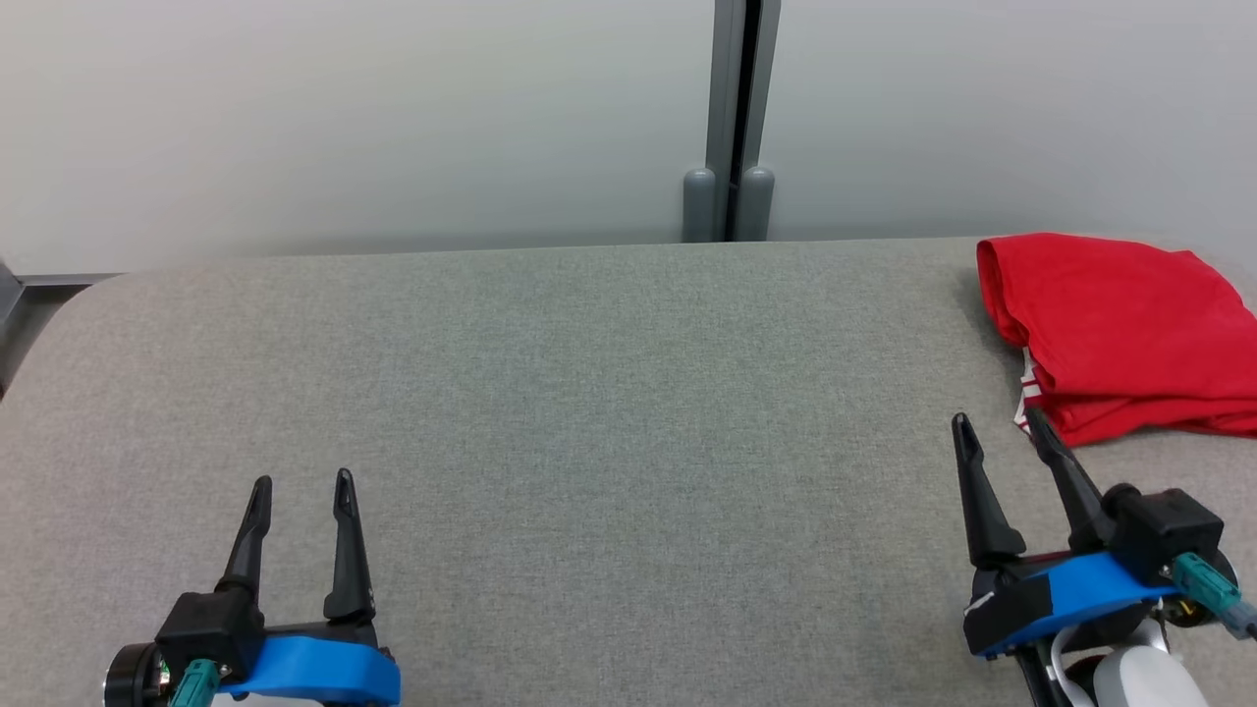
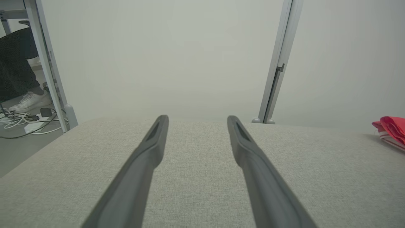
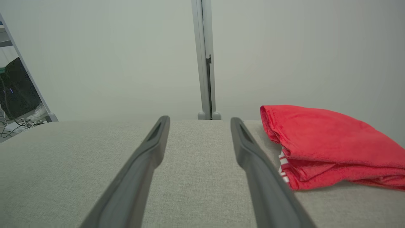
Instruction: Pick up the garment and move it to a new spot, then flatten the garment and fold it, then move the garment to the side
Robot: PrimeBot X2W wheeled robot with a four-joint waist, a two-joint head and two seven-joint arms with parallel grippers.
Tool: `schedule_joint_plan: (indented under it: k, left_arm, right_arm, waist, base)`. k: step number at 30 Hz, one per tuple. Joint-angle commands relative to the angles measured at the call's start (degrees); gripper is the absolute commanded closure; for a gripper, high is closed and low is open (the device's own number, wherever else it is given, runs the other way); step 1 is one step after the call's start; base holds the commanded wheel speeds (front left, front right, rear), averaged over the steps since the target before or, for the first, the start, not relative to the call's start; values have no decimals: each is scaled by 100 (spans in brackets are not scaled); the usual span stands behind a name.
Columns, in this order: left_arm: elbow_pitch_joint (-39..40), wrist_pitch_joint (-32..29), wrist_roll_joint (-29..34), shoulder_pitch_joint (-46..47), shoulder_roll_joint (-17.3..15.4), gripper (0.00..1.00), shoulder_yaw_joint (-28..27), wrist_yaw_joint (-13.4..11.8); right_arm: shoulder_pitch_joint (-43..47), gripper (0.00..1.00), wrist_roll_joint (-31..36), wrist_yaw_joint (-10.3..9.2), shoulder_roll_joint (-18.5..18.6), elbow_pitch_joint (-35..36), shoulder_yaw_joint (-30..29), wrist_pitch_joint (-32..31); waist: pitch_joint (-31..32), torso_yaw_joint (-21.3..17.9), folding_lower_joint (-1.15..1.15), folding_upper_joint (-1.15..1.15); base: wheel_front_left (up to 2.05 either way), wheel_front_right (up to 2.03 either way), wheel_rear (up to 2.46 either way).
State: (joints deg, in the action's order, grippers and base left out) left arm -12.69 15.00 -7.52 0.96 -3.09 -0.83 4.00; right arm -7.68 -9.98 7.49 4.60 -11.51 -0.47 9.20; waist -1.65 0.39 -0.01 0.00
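Nearest us, at 7 o'clock in the head view, our left gripper (image 1: 302, 481) sits over the grey woven tabletop (image 1: 589, 393) with its two dark fingers spread apart and empty. Its blue mount is cut off by the bottom edge. At 5 o'clock our right gripper (image 1: 998, 417) stands the same way, fingers spread and holding nothing, its pale forearm partly out of frame. The tip of its right finger lies over the near-left corner of the red garment (image 1: 1110, 324), but only in this view: it stops short of the cloth. The garment lies in a loose folded stack at 3 o'clock, on the table's right end near the far edge, and the picture's right border crops it. White stripes (image 1: 1028, 388) peek from between its layers at that near-left corner; if they are lettering, too little shows to read. The tabletop is plain grey fabric with a rounded far-left corner. Beyond it, at 12 o'clock, a pale partition wall (image 1: 344, 118) is joined by a grey post (image 1: 741, 98). In the left wrist view, at 9 o'clock past the partition's end, we make out a white shoe (image 2: 30, 101), a dark trouser leg (image 2: 14, 69) cropped by the frame, and a tangle of cables (image 2: 19, 120) on the floor.
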Motion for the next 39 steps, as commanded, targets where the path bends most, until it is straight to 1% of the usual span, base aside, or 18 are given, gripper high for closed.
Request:
schedule_joint_plan:
  k: [1,9,14,23,24,28,39]
  left_arm:
    - [-7,25,2,-52,1,0,16,-3]
    - [-53,26,-10,-46,-46,0,53,-12]
    - [-111,24,-45,-32,-68,0,68,-30]
    - [-266,23,-109,94,-108,0,90,-27]
    - [-249,-2,-157,95,-100,100,77,-35]
    - [-437,-43,-142,-50,-20,100,107,-12]
    - [-415,-386,-1380,69,-15,100,-24,44]
  right_arm:
    - [122,0,13,1,-29,57,-22,7]
    - [506,0,139,1,-150,243,-323,0]
    - [600,0,185,1,-170,265,-352,-32]
    - [510,0,129,1,-174,174,-332,-17]
    - [499,100,96,0,-178,156,-337,-34]
    - [567,100,94,0,-176,-28,-340,-69]
    - [484,100,-1147,0,-174,-72,-400,-312]
  waist:
    - [8,14,1,0]
    - [32,105,1,0]
    - [28,103,1,0]
    - [40,99,1,0]
    - [37,100,1,0]
    - [40,98,1,0]
    - [49,86,1,0]
  base:
    - [0,0,0]
    - [0,0,0]
    - [0,0,0]
    - [0,0,0]
    - [0,0,0]
    - [0,0,0]
    - [0,0,0]
